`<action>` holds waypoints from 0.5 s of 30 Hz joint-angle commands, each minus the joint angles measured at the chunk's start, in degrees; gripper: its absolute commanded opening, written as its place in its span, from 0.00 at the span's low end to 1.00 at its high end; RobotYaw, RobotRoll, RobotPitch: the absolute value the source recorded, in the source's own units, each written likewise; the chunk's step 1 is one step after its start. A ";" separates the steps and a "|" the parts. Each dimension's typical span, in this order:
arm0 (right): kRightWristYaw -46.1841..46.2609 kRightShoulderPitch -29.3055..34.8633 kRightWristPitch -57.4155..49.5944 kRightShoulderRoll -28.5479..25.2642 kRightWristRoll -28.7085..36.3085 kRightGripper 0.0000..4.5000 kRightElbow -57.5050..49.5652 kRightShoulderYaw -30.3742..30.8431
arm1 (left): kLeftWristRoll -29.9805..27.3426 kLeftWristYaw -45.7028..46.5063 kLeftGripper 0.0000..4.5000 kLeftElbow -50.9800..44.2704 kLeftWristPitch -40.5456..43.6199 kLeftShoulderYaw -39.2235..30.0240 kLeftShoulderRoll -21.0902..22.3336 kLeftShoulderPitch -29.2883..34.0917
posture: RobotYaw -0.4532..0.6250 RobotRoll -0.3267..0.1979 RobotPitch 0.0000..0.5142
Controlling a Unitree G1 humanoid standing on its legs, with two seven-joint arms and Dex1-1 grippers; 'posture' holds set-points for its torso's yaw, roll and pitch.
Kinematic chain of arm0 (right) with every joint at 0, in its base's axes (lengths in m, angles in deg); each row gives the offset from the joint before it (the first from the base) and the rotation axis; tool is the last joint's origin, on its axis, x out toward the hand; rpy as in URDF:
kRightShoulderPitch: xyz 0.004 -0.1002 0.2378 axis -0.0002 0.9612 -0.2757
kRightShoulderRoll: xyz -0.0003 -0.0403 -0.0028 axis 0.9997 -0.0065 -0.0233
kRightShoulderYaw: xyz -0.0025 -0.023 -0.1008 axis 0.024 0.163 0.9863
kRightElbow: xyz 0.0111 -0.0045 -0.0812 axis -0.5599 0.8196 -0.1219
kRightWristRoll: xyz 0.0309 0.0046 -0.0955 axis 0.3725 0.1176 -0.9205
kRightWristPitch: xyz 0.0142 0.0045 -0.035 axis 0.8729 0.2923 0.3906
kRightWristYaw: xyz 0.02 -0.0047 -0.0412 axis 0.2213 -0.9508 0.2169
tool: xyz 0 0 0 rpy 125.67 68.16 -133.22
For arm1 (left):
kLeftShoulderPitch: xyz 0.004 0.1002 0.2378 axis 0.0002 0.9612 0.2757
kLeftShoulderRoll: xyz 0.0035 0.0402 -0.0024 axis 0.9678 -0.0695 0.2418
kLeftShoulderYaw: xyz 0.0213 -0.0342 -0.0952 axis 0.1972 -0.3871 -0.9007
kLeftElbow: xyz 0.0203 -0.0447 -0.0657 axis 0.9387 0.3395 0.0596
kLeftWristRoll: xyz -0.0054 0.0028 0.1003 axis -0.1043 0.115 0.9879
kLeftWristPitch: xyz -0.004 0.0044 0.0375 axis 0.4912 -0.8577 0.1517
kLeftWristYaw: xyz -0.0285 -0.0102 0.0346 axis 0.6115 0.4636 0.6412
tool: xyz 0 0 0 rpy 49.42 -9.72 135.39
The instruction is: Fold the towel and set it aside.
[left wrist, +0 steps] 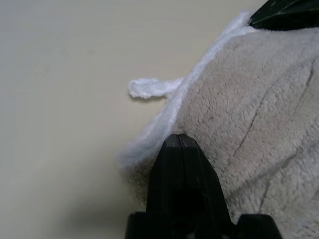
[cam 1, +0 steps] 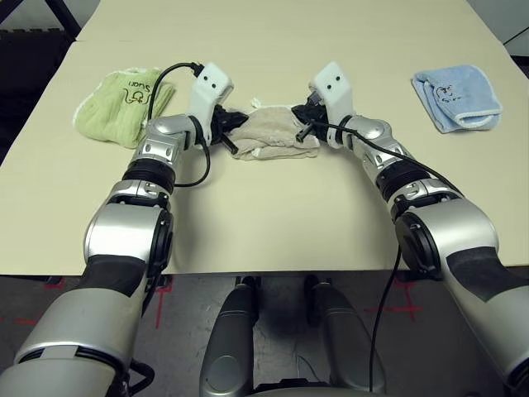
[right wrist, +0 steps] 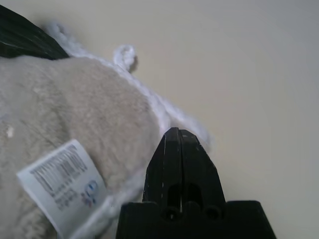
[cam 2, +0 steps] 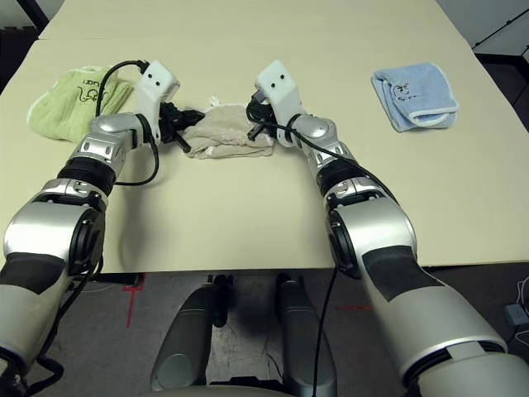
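Note:
The beige towel (cam 1: 273, 134) with white trim lies folded into a small bundle at the table's middle, between my two grippers. My left gripper (cam 1: 225, 137) is at its left end, and in the left wrist view its shut fingertips (left wrist: 175, 144) rest against the white trim (left wrist: 164, 117). My right gripper (cam 1: 307, 124) is at the right end. Its shut fingers (right wrist: 174, 149) sit at the trimmed edge, beside a white care label (right wrist: 65, 185). I see no cloth between either pair of fingers. A small white hanging loop (left wrist: 147, 88) sticks out onto the table.
A crumpled light green towel (cam 1: 124, 103) lies at the far left, close behind my left wrist. A folded light blue towel (cam 1: 457, 98) sits at the far right. The cream table (cam 1: 273, 215) stretches bare in front of the bundle to its near edge.

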 commanded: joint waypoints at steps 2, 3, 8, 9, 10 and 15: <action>0.11 2.32 -0.67 -1.53 -1.28 0.00 1.74 0.93 | 1.32 -0.50 0.01 1.24 0.84 0.79 1.18 2.70 | 0.46 0.62 0.65; 0.02 2.44 -0.56 -1.62 -1.26 0.00 1.72 0.81 | 1.12 -0.57 0.01 1.17 0.79 0.60 1.22 2.71 | 0.46 0.62 0.64; -2.59 1.76 1.51 -1.52 1.50 0.00 0.93 -1.88 | -0.81 -1.09 0.01 0.30 -0.72 -1.51 1.34 1.45 | 0.45 0.62 0.59; -4.09 1.44 2.38 -1.61 2.75 0.00 0.55 -2.89 | -1.70 -1.21 0.01 -0.10 -1.13 -2.49 1.41 0.88 | 0.45 0.62 0.57; -5.58 1.15 3.10 -1.82 4.00 0.00 0.19 -3.83 | -2.51 -1.68 0.01 -0.60 -1.56 -3.32 1.55 0.33 | 0.45 0.62 0.56; -12.11 0.04 5.77 -4.03 9.23 0.00 -1.72 -7.84 | -6.05 -4.64 0.01 -4.42 -2.58 -6.55 2.76 -1.55 | 0.45 0.62 0.50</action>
